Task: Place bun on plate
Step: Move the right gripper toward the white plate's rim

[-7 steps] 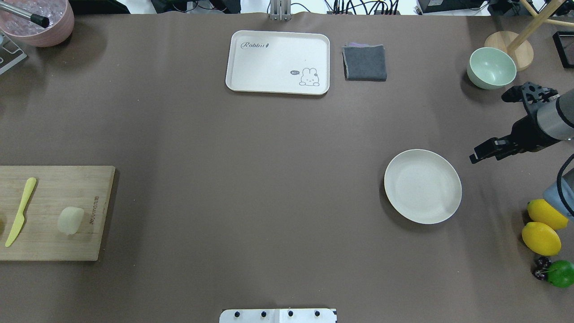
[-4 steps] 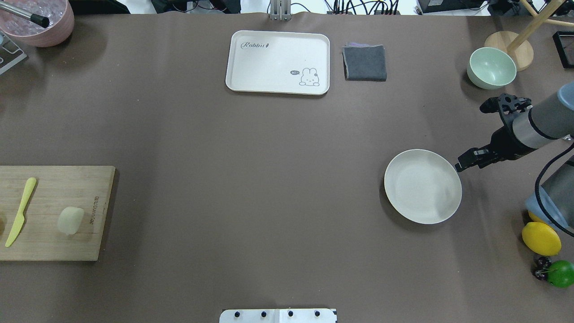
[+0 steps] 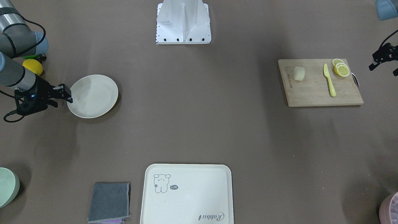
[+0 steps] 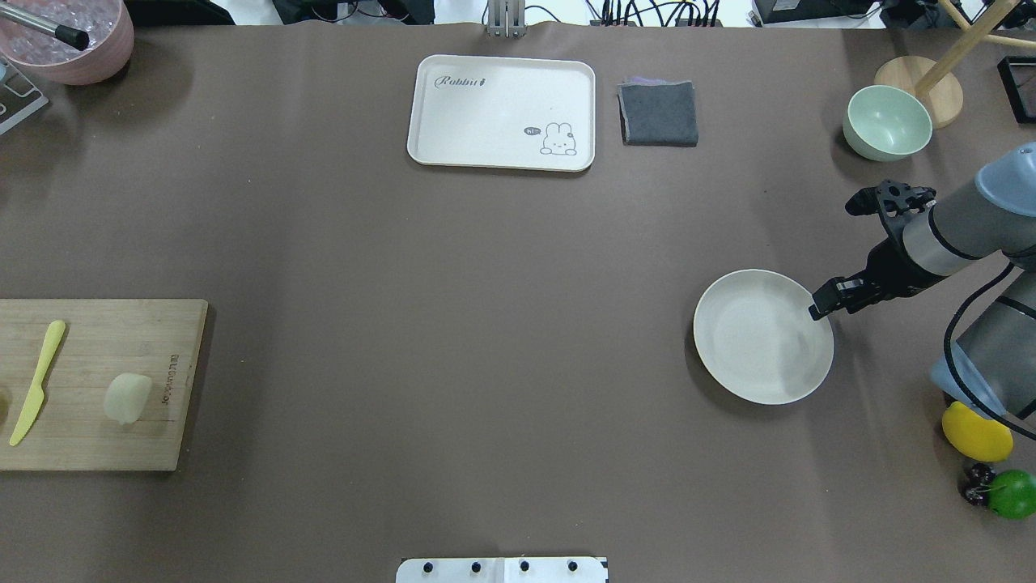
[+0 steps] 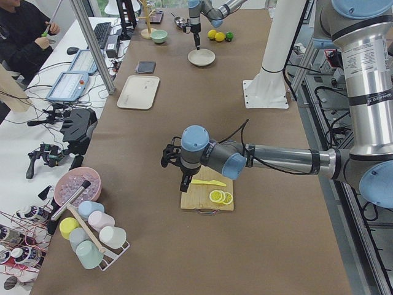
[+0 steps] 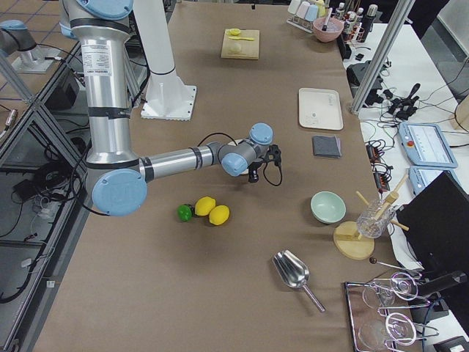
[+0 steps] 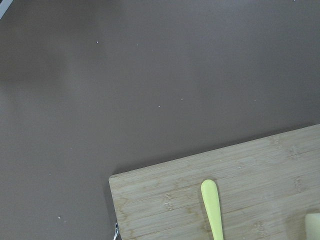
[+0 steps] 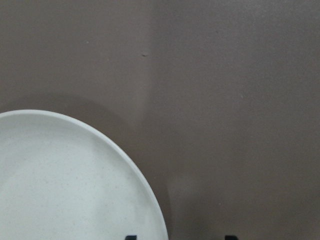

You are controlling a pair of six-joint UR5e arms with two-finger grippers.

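The bun [image 4: 128, 397] is a pale cream chunk on the wooden cutting board [image 4: 93, 437] at the table's left; it also shows as bun [image 3: 299, 73]. The empty cream-white plate [image 4: 762, 336] lies far to the right. My right gripper [image 4: 819, 308] hangs at the plate's right rim. In the right wrist view its two fingertips stand apart at the bottom edge, with the plate [image 8: 65, 180] rim between them. My left gripper [image 3: 383, 69] hovers beyond the board's outer end, its two prongs apart and nothing in them.
A yellow knife [image 4: 36, 380] and lemon slices [image 3: 341, 68] share the board. At the far side are a cream tray [image 4: 502, 112], a grey cloth [image 4: 659, 113] and a green bowl [image 4: 886, 121]. A lemon [image 4: 975, 433] and a lime [image 4: 1012, 494] lie near the right arm's base.
My right arm has swung left, bringing its gripper from well right of the plate to the plate's right rim. Its elbow now covers one lemon. The bun has not moved.
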